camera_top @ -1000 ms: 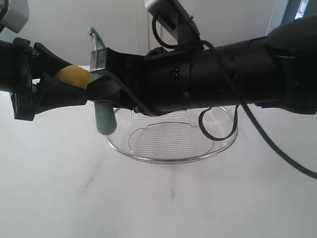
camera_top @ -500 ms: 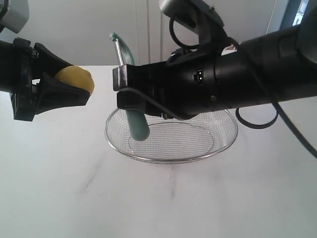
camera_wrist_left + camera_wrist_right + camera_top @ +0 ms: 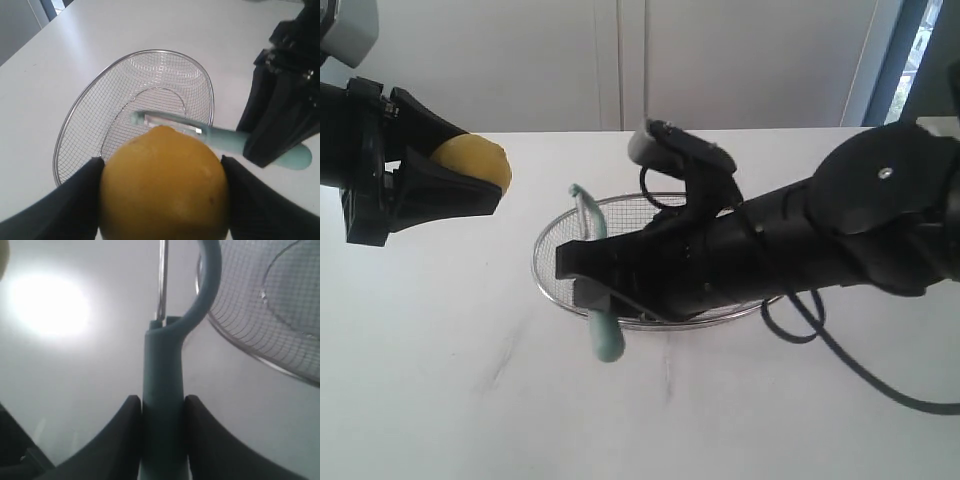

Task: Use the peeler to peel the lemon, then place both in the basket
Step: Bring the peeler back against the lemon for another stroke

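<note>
My left gripper [image 3: 470,172] is shut on the yellow lemon [image 3: 475,161], held in the air at the left; in the left wrist view the lemon [image 3: 164,185] fills the space between both black fingers [image 3: 82,200]. My right gripper [image 3: 582,285] is shut on the peeler [image 3: 603,335], its teal handle poking down past the near left rim of the wire basket [image 3: 555,235] and its looped head up over the rim. In the right wrist view the peeler [image 3: 162,385] is pinched between the fingers [image 3: 122,435], next to the basket [image 3: 260,305].
The white table [image 3: 470,400] spreads around the basket. The right arm's black body [image 3: 820,240] lies across the basket, with a black cable [image 3: 880,385] trailing over the table at the right. White cupboard doors [image 3: 620,60] stand behind.
The right arm has swung down and rightwards, carrying the peeler from beside the lemon to the basket's near left rim. The left gripper and the lemon have stayed put.
</note>
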Tool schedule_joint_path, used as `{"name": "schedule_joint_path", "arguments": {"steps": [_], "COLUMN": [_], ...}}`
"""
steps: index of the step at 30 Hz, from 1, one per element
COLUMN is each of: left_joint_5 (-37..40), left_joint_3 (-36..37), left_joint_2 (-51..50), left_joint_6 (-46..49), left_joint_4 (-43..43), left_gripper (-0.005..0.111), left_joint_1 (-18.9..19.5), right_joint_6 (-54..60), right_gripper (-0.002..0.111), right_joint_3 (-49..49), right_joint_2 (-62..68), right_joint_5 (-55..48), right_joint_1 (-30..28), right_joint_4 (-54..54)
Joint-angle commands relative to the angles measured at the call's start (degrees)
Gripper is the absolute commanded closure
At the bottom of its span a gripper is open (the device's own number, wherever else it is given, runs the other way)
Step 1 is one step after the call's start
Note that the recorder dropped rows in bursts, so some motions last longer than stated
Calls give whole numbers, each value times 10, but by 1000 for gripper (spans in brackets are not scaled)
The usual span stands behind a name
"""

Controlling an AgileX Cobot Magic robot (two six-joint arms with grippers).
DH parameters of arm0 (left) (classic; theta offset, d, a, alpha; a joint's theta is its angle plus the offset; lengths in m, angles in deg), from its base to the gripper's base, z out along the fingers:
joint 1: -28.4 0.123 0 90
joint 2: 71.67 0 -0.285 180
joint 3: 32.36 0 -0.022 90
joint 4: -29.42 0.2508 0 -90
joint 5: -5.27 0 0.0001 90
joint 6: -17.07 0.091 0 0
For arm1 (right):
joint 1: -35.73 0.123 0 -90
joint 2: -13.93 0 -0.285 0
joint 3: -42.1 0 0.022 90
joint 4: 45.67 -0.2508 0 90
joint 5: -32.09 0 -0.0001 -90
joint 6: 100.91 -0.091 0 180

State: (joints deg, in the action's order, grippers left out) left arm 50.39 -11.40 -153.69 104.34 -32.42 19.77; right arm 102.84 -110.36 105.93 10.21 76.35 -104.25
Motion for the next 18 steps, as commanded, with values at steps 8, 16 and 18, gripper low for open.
{"name": "schedule_joint_path", "arguments": {"steps": [8, 16, 18], "left_joint_5": [10, 7, 7], "left_joint_3": [3, 3, 3], "left_joint_2": [2, 2, 2], "left_joint_6": [-2, -2, -2], "left_joint_4": [-24, -24, -24], "left_gripper": [107, 107, 107], "left_joint_1": [-1, -1, -1], "right_joint_6": [326, 323, 317], "right_gripper": [108, 108, 108], "right_joint_3": [-35, -39, -39], "right_joint_2": [81, 72, 72], "right_joint_5": [-128, -129, -126], "right_joint_1": [-1, 0, 0], "right_joint_4": [-369, -375, -373]}}
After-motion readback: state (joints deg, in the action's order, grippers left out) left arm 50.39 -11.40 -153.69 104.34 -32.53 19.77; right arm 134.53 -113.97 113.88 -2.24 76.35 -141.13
